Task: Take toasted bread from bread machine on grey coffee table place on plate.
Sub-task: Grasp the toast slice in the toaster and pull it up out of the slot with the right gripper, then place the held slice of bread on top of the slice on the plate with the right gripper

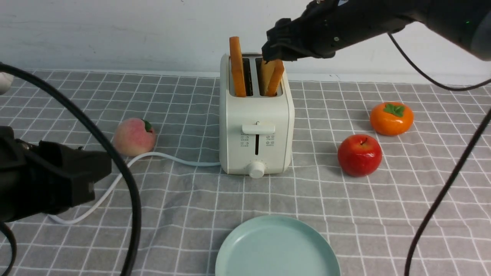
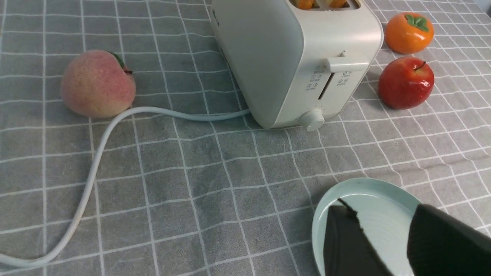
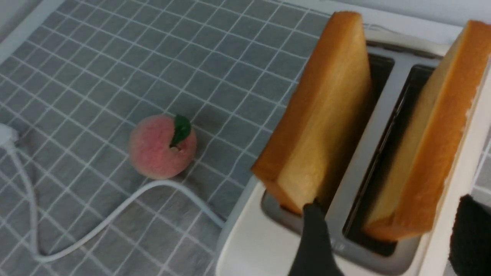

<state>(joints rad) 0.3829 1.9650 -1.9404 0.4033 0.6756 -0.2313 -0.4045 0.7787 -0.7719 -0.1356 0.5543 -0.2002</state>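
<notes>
The cream bread machine [image 1: 256,130] stands mid-way back on the grey coffee table [image 1: 191,207]. Two slices of toasted bread stick up from its slots: the left slice [image 1: 237,71] upright, the right slice [image 1: 273,78] leaning. My right gripper [image 1: 273,57] hovers at the right slice's top. In the right wrist view this gripper [image 3: 389,205] is open, with its fingers either side of that slice [image 3: 429,126] and apart from it. The pale green plate [image 1: 277,249] lies empty at the table's front. My left gripper [image 2: 379,214] is open and empty, well above the table at the left [image 1: 98,172].
A peach [image 1: 134,137] lies left of the toaster, whose white cord [image 1: 115,184] curls past it towards my left arm. A red apple [image 1: 359,155] and an orange persimmon [image 1: 391,118] sit to the right. A white wall runs behind the table.
</notes>
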